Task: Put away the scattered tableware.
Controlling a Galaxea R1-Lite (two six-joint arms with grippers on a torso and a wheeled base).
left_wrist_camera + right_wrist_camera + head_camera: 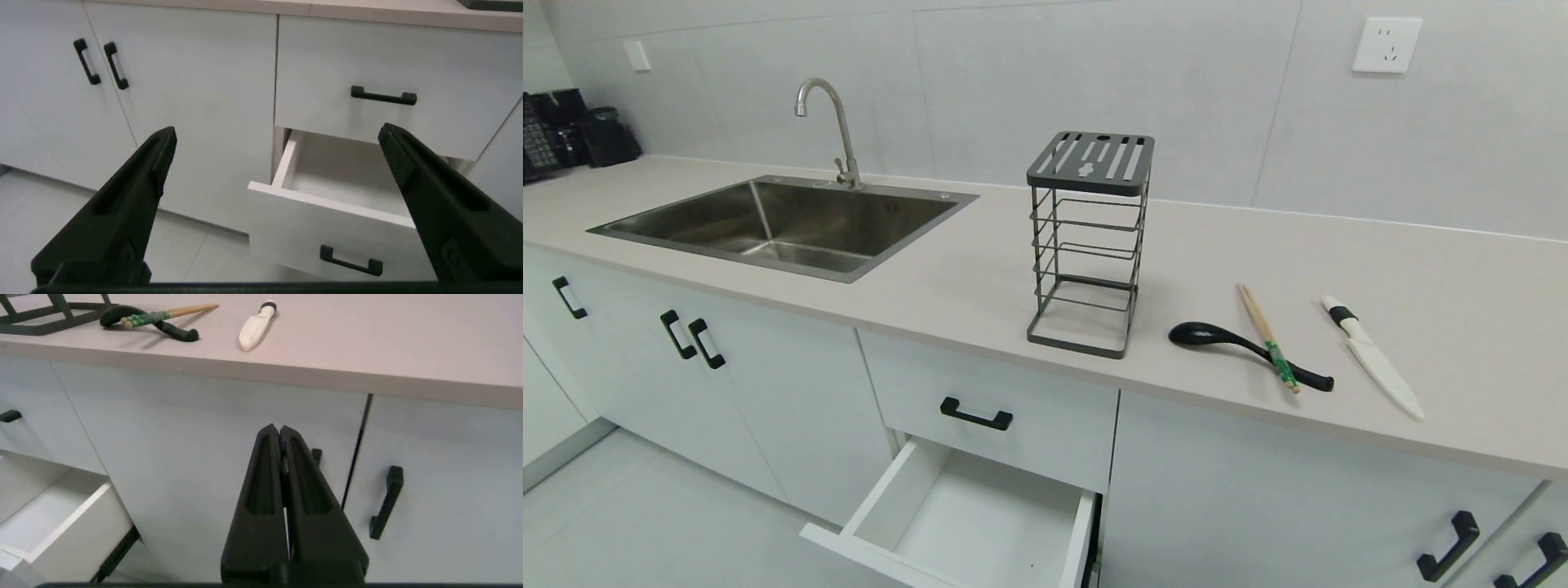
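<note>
Where the tableware lies: black spoon, chopsticks seemingly across its handle, white knife near, all on desk.
Rack: upright, left of spoon.
Drawer: open below.
Left hand: spread wide, empty.
Right hand: pressed together, empty.

The rack is dark grey. The spoon is black. The chopsticks are light brown with a green band. The knife is white with a black ring. The bench is pale beige, the sink silver, the drawer white. The left pincer and right pincer are black.
</note>
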